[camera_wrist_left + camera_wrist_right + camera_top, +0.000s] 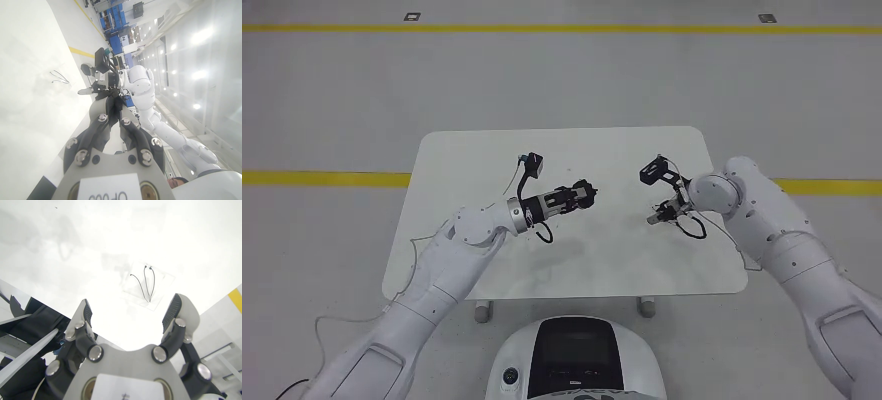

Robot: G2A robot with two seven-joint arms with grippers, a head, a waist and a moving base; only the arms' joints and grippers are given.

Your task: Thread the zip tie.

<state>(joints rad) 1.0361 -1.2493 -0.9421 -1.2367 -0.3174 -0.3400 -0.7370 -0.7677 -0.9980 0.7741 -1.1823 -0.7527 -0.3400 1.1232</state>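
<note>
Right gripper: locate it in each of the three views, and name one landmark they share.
Top view: the right gripper is over the table's right half, facing the left gripper.
Left wrist view: it is beyond the left gripper, open, near the zip ties.
Right wrist view: it is nearest the camera, open, with the zip ties ahead.
Shared landmark: the white table.

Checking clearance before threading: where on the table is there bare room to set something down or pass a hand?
Bare: the table along its far edge beyond both grippers, and its near strip between the arms. Crowded: the middle, where the left gripper and right gripper hang, with the zip ties on a clear sheet ahead of the right one.
</note>
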